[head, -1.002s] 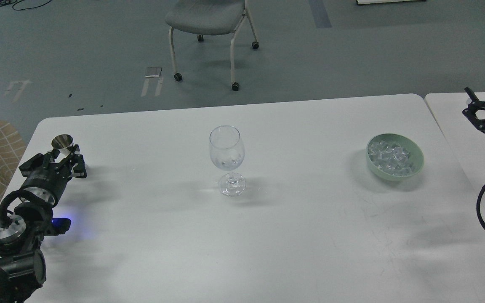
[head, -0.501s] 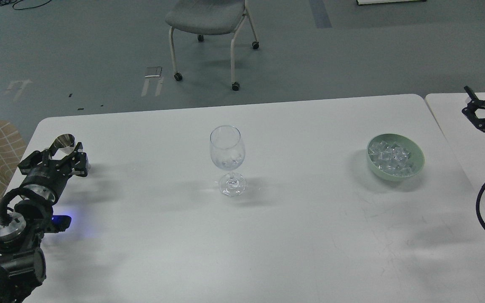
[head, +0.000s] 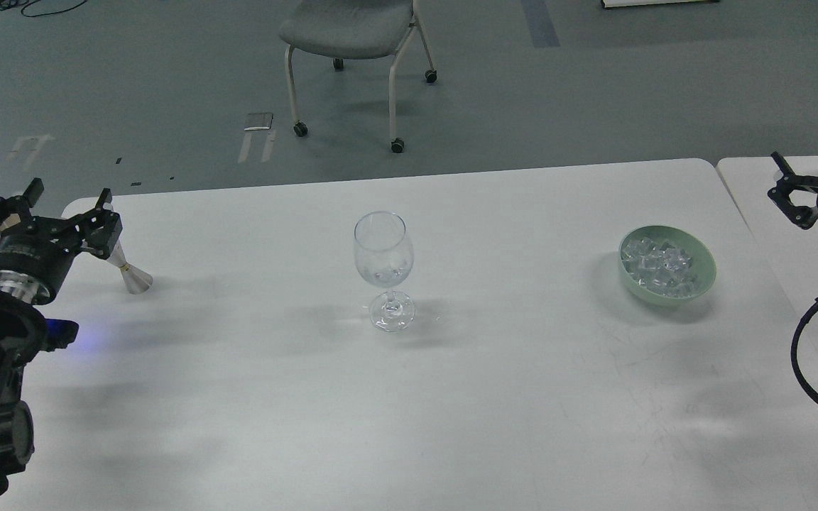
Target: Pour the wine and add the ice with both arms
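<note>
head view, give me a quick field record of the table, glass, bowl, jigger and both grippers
table: white, second table at right
wine glass: upright, centre, a few ice cubes inside
bowl: green, right of glass, filled with ice
jigger: metal, standing at the table's left edge
left gripper: open, above the jigger, holding nothing
right gripper: open, empty, beyond the bowl at far right

White table — wine glass; ice bowl; jigger

faint white lettering on the right hand, too small to read, no other text
</note>
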Controlling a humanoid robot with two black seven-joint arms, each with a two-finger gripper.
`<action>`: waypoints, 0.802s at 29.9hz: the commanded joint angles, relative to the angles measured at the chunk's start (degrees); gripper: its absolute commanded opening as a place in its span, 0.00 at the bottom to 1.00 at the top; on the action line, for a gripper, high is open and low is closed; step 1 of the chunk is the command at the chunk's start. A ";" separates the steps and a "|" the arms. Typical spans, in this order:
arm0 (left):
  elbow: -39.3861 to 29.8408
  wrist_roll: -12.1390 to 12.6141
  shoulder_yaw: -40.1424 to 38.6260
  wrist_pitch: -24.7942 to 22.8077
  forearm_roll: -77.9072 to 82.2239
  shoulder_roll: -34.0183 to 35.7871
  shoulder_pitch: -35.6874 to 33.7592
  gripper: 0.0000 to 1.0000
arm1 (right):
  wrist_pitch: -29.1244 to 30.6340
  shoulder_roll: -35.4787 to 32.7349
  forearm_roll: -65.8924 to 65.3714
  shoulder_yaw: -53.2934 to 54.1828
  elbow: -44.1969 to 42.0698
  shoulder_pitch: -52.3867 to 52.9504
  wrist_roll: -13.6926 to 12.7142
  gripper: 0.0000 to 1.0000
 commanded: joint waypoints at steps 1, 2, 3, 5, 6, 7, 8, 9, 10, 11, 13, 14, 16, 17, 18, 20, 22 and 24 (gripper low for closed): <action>-5.92 0.13 0.87 -0.12 0.45 3.65 0.05 0.88 | 0.00 0.03 -0.44 -0.08 2.36 0.12 0.09 1.00; -7.33 0.04 1.65 -0.39 1.41 4.80 -0.13 0.91 | 0.09 -0.58 -0.70 -0.60 3.15 0.38 0.09 1.00; -7.78 0.04 2.45 -0.48 2.55 5.33 -0.39 0.91 | 0.09 -0.85 -1.31 -0.78 3.24 0.64 0.09 1.00; -9.18 -0.31 4.99 -1.00 7.29 6.12 -1.53 0.93 | 0.09 -1.90 -5.34 -0.87 3.07 3.88 0.00 1.00; -9.19 -0.31 5.00 -1.00 7.31 6.13 -1.54 0.93 | 0.09 -1.91 -5.36 -0.87 3.07 3.90 0.00 1.00; -10.59 -0.13 5.52 -1.26 8.79 5.86 -2.23 0.93 | 0.09 -2.17 -8.24 -0.96 3.07 5.73 0.00 1.00; -11.90 -0.13 6.05 -0.83 9.50 5.77 -2.50 0.93 | 0.09 -2.26 -11.40 -0.96 3.07 6.96 0.00 1.00; -12.18 -0.13 6.32 -0.57 9.68 5.77 -2.59 0.93 | 0.09 -2.17 -12.99 -0.96 3.07 7.32 0.00 1.00; -12.27 -0.05 6.93 0.22 9.94 5.95 -3.11 0.93 | 0.00 -2.17 -16.66 -1.13 3.07 8.11 -0.08 1.00; -12.27 0.48 7.72 1.79 10.12 6.04 -4.34 0.93 | 0.00 -2.26 -21.40 -1.66 3.33 9.34 0.00 1.00; -12.18 1.18 9.12 3.37 10.03 6.12 -5.57 0.93 | 0.00 -2.43 -26.67 -2.71 3.25 10.83 0.09 1.00; -12.01 1.71 9.83 3.91 10.03 6.13 -6.19 0.92 | 0.00 -2.52 -28.98 -3.15 3.24 11.36 0.09 1.00; -11.57 3.55 10.19 4.01 9.95 5.95 -7.33 0.91 | 0.00 -3.31 -37.23 -4.73 3.33 12.25 0.18 1.00; -11.57 3.30 9.75 4.01 9.86 5.69 -7.34 0.91 | 0.00 -3.49 -39.01 -5.00 3.42 12.25 0.26 1.00; -11.57 3.12 9.57 4.18 9.16 5.60 -7.34 0.91 | 0.00 -3.58 -40.50 -5.26 3.51 12.25 0.44 1.00; -11.57 3.38 9.13 4.27 8.89 5.16 -7.42 0.89 | 0.00 -3.75 -44.81 -6.23 3.51 12.69 1.23 1.00; -11.48 3.12 8.78 3.66 8.89 4.89 -7.25 0.87 | 0.00 -5.24 -50.60 -7.63 3.86 14.00 1.84 1.00; -11.04 2.86 8.52 2.96 8.89 4.28 -7.16 0.87 | 0.00 -7.60 -54.82 -9.56 5.87 14.62 2.55 1.00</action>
